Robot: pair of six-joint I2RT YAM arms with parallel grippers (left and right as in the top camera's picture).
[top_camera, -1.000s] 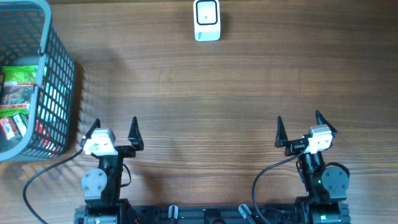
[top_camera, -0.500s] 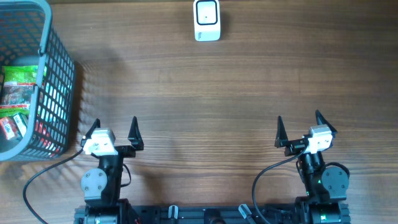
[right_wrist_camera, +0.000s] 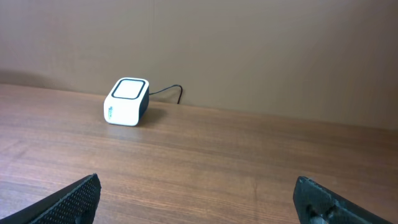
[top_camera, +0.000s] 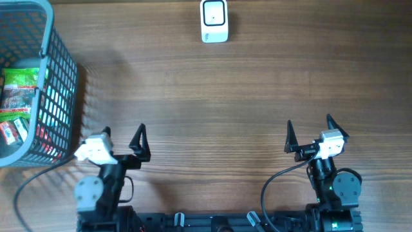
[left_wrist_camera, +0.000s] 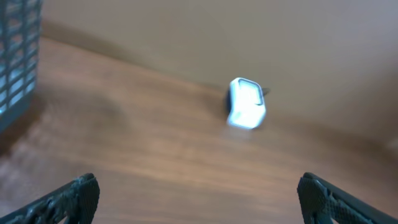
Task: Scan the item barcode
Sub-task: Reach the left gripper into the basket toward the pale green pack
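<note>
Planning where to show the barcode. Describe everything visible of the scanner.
The scanner is a small white plastic-looking box with rounded corners, a dark-framed pale window on top and a small marking on its front. It stands on the table at the far edge, a dark cable trailing behind. Nothing else touches it.

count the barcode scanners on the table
1. The white scanner sits at the far edge of the table, near the middle. The basket on the left could hide more.
</note>
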